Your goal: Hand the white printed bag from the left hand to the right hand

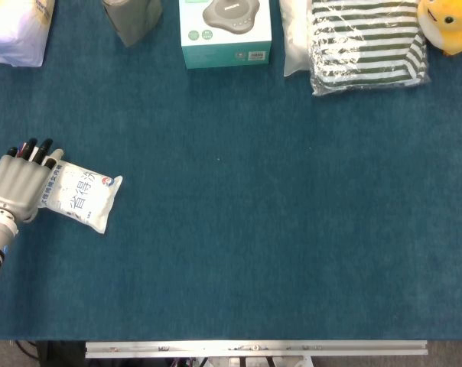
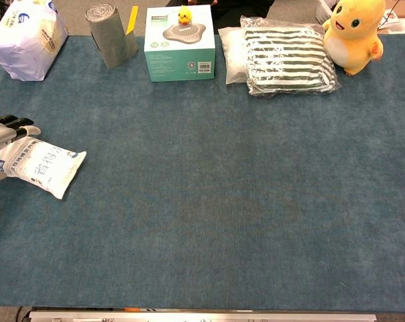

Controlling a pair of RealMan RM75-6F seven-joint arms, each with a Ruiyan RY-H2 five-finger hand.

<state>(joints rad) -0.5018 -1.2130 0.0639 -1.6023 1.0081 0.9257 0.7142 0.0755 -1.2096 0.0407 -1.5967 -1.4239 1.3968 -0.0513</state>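
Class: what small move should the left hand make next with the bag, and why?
Probably close firmly on the bag and lift it: the left hand lies over its left end, the bag looks to rest on the table, and no right hand is in view.

Large blue Chinese characters run across the white printed bag (image 1: pixel 81 196), too blurred to read with certainty.
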